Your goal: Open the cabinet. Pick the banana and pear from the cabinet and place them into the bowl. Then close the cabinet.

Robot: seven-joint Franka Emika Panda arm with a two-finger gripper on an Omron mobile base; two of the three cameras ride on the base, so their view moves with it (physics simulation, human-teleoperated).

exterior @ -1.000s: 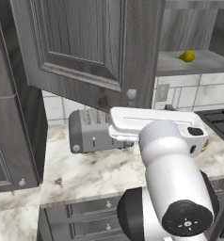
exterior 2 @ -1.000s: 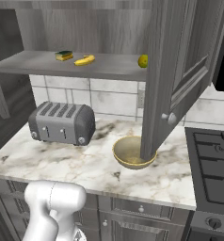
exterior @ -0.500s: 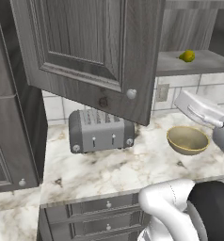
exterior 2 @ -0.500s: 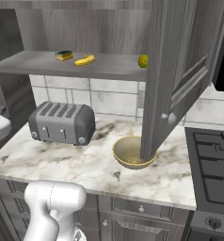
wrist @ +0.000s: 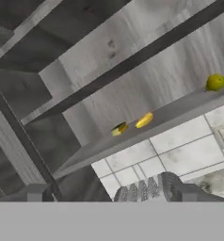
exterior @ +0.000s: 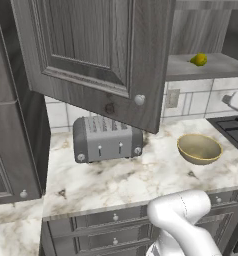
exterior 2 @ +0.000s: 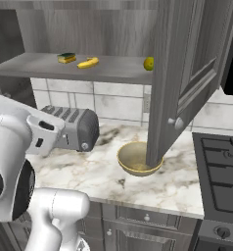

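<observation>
the arm has swung away right, its empty gripper (wrist: 111, 200) spread wide, facing the opened cabinet (exterior 2: 182, 73) shelf's banana (wrist: 144, 120) and pear (wrist: 215, 82).

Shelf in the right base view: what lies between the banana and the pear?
Nothing. The shelf is bare between the banana and the pear.

One banana (exterior 2: 87, 62); one pear (exterior 2: 149, 63); one bowl (exterior 2: 137, 159); one toaster (exterior 2: 73, 127); one sponge (exterior 2: 66, 58), perhaps.
</observation>
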